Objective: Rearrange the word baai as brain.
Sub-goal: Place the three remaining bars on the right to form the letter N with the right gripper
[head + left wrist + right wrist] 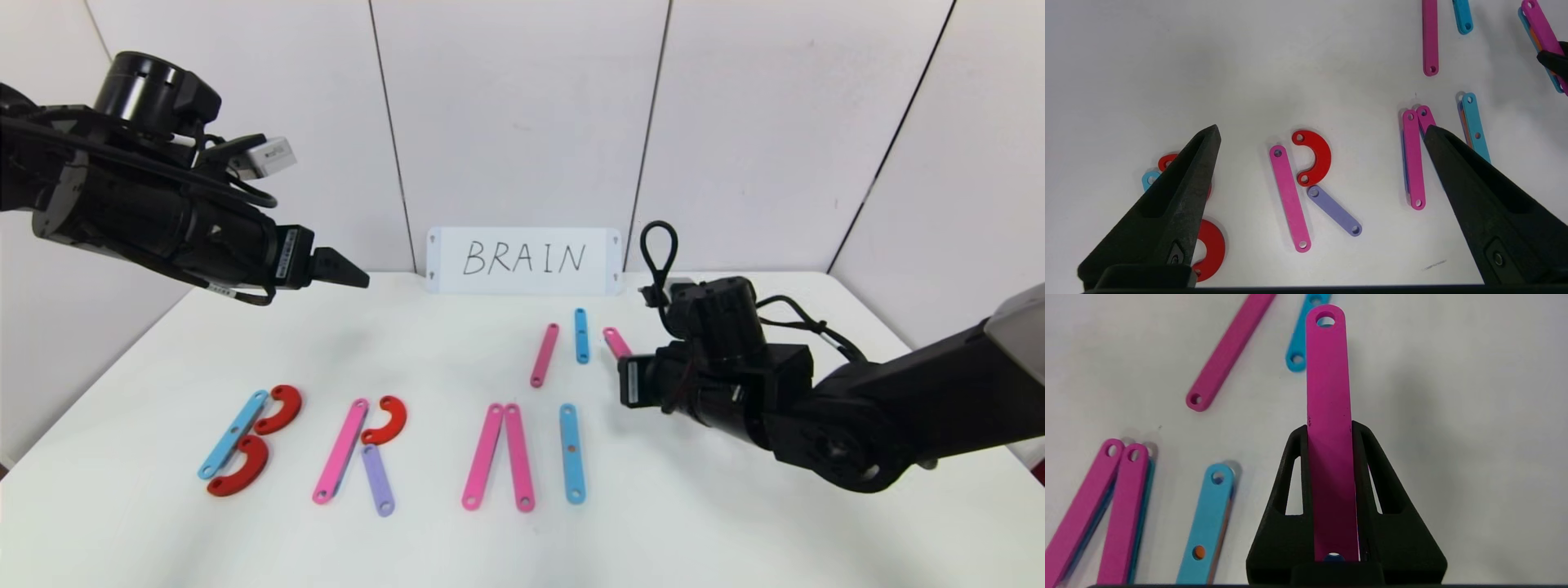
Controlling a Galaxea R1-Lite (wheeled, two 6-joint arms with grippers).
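The row of big letters across the front of the table starts with a B (245, 437) made of a blue strip and two red curves. An R (359, 449) follows, built from a pink strip, a red curve and a purple strip (1334, 210). After it come two pink strips (500, 467) leaning together at the top and one blue strip (572, 453). My right gripper (1329, 430) is shut on a pink strip (1328, 375) that sticks out forward, just above the table behind the blue strip. My left gripper (1322, 127) hangs open, high over the B and R.
A loose pink strip (544, 354) and a short blue strip (581, 335) lie behind the letters, next to the held strip. The white card reading BRAIN (524, 260) stands against the back wall. Bare table lies right of the blue strip.
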